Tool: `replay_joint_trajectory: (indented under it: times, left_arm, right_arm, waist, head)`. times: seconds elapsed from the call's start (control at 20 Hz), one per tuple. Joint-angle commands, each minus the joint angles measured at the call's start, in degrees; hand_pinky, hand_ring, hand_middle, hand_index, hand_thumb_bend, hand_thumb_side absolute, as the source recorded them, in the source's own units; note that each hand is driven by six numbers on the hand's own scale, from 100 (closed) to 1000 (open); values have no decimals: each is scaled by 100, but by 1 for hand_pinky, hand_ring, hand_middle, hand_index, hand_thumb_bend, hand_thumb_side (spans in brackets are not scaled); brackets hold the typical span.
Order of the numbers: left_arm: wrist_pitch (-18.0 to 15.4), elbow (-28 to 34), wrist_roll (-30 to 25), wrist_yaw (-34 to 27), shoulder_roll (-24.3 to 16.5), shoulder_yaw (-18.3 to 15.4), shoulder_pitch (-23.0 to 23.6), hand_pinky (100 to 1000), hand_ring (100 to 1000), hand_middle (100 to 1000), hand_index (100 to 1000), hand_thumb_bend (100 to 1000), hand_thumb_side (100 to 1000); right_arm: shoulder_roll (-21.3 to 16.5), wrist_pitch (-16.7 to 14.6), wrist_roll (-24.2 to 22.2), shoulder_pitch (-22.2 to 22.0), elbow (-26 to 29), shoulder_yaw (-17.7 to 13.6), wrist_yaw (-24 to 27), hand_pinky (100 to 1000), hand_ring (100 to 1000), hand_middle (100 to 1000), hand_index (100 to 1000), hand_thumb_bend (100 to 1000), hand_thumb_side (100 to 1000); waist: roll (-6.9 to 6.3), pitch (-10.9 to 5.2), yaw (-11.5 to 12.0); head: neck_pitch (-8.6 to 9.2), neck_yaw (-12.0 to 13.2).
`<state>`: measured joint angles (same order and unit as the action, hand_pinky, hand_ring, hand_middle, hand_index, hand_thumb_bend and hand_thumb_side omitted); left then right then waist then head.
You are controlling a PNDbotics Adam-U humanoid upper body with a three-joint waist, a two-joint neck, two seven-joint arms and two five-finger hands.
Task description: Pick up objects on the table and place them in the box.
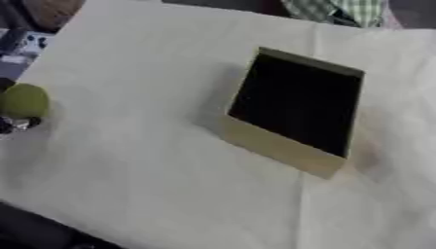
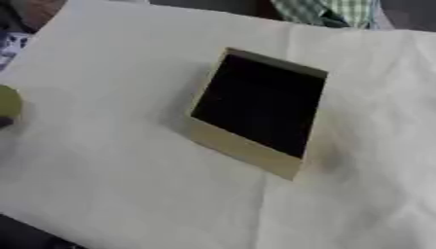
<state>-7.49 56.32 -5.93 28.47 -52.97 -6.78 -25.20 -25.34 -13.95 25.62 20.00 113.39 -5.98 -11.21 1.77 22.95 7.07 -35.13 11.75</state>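
While the box [image 1: 281, 146] sits mid-table, tan walls, dark interior, mouth up to receive items | your yellow-green rounded object [image 1: 24, 100] is at the table's [image 1: 153, 185] left edge, well apart from it, over something dark that may be your left hand: clasp cannot be judged | right hand unseen | cloth pale, creased.

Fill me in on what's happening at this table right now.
A tan box with a dark inside sits on the white-covered table, and nothing can be made out in it. At the left edge a round green object shows, with something dark just beneath it. Neither robot hand can be clearly made out.
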Motion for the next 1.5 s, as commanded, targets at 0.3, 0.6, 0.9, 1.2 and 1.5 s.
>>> replay_joint_trajectory:
  times: [0.3, 0.6, 0.9, 1.2, 1.5]
  left_arm:
    - [-84, 28, -6, 160, -158, -2, -70, 685, 640, 565, 764, 321, 100]
    - [114, 348, 1051, 418, -164, -93, -32, 535, 531, 475, 652, 100, 100]
    - [143, 1014, 1778, 596, -115, -165, 86, 501, 511, 461, 635, 127, 100]
    - [333, 2243, 1241, 100, -63, -265, 145, 480, 501, 442, 626, 121, 100]
    - [270, 3702, 1061, 110, 232, 131, -411, 473, 494, 425, 614, 100, 100]
  right_arm:
    - [-56, -9, -11, 43, 120, -36, 42, 849, 809, 751, 804, 100, 666]
    - [-50, -6, -11, 30, 120, -38, 48, 849, 809, 750, 804, 100, 669]
    - [-49, -3, -6, 7, 120, -49, 46, 849, 809, 750, 804, 100, 670]
    - [-54, 7, 7, -3, 120, -51, 42, 850, 809, 750, 804, 100, 666]
    - [-82, 7, 15, 6, 120, -45, 41, 849, 808, 750, 804, 100, 659]
  waist:
    - [-17, -103, 13]
    - [-14, -110, 27]
    - [-10, -121, 30]
    - [-17, -140, 71]
    - [-31, -188, 73]
  head:
    - [85, 136]
    - [70, 117]
    - [67, 111]
    - [43, 69]
    - [-31, 0]
